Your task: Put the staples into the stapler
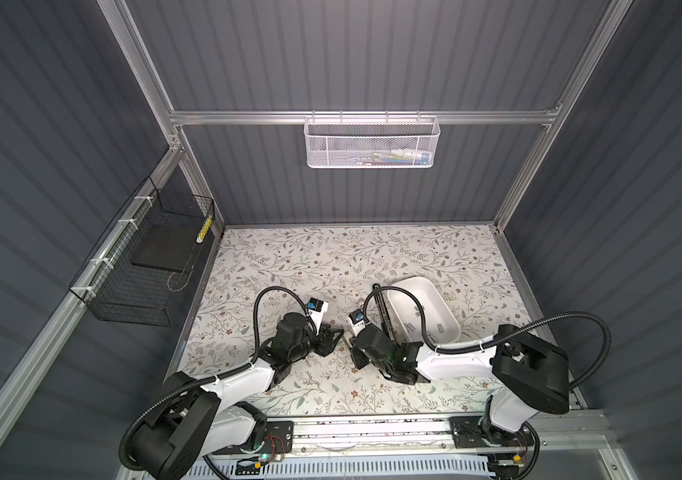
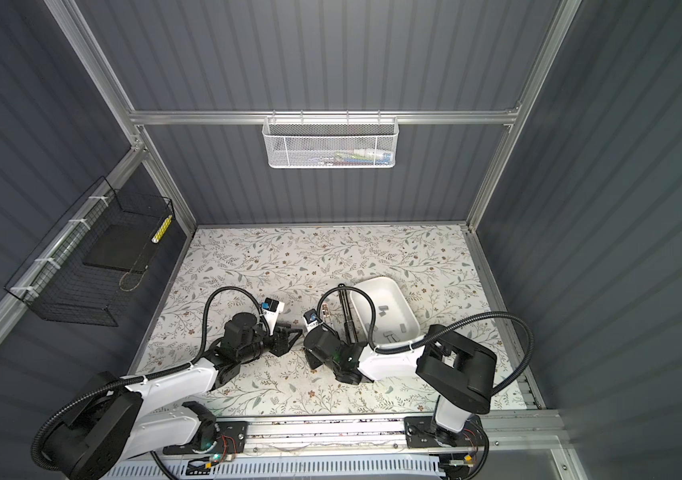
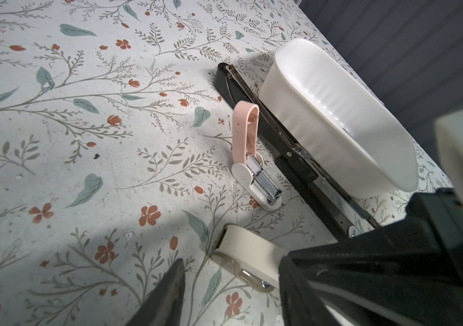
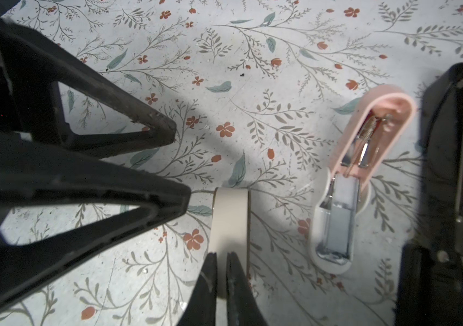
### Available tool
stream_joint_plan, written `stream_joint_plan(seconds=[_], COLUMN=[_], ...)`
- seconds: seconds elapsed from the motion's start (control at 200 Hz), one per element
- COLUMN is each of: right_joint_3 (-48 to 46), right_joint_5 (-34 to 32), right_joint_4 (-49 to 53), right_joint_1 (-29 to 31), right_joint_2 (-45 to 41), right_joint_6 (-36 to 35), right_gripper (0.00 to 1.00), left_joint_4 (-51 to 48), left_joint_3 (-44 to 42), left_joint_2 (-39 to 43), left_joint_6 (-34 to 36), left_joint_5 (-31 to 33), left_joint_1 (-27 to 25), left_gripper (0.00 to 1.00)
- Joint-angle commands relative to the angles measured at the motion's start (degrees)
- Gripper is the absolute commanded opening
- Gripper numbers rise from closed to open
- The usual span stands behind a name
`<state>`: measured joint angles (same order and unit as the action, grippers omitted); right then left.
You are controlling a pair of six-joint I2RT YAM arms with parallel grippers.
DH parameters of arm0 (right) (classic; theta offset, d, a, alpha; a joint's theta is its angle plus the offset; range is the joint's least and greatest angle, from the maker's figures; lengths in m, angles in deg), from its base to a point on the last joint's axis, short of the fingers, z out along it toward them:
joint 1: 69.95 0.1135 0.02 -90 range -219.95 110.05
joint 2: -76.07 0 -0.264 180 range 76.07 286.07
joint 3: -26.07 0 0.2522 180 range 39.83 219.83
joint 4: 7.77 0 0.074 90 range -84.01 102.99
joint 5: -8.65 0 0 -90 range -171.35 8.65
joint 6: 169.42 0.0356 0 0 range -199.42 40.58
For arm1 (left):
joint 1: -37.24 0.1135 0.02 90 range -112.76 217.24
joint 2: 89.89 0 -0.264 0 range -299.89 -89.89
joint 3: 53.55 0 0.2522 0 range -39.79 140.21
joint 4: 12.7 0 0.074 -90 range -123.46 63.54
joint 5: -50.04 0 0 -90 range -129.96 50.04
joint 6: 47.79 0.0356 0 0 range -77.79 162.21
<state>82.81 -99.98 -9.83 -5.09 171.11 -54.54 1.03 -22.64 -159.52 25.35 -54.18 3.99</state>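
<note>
The staples [image 1: 418,309] lie loose in the white tray [image 1: 412,284], which sits right beside the black stapler [image 1: 382,307] (folded open, flat on the floral table [image 1: 289,257]). A small pink stapler [image 4: 365,158] stands open nearby. The right claw [image 4: 221,256] is clenched on a thin cream piece [image 4: 230,220]. The left claw [image 4: 181,166] gapes empty just beside it.

a robot test cell in a lab. an aluminium extrusion frame [image 1: 289,117] boxes in grey ribbed wall panels [image 1: 372,54]. the two arms [image 1: 243,378] are bolted to a slotted metal rail [image 1: 372,428] with bare wiring [image 1: 274,444], well nearer than the left gripper [image 4: 181,165]. far beyond that gripper a white mesh basket [image 1: 372,143] hangs on the frame. out to its left a black wire basket [image 1: 135,270] is zip-tied on. the tabletop [image 1: 331,257] under it carries a floral print.
</note>
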Motion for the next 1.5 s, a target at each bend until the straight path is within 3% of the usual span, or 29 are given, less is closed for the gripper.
stream_joint_plan(seconds=[0.0, 0.82, 1.496], right_joint_3=[-0.52, -3.53, -8.0], right_joint_5=[-1.37, -0.34, 0.94], right_joint_4=[1.14, -1.15, -7.3], right_joint_1=[-0.13, -0.05, 0.92], right_joint_2=[0.57, 3.11, 7.87], right_joint_6=[0.89, 2.45, 5.93], right_gripper=[0.13, 0.18, 0.17], left_joint_4=[2.15, 10.82, 18.16], left_joint_3=[-0.97, -3.31, -6.95], left_joint_2=[-0.16, -5.79, -7.72], left_joint_6=[1.35, 1.88, 3.39], left_joint_5=[-1.71, -1.25, 1.73], left_joint_1=[-0.32, -0.89, -1.37], left_gripper=[0.56, 0.58, 0.57])
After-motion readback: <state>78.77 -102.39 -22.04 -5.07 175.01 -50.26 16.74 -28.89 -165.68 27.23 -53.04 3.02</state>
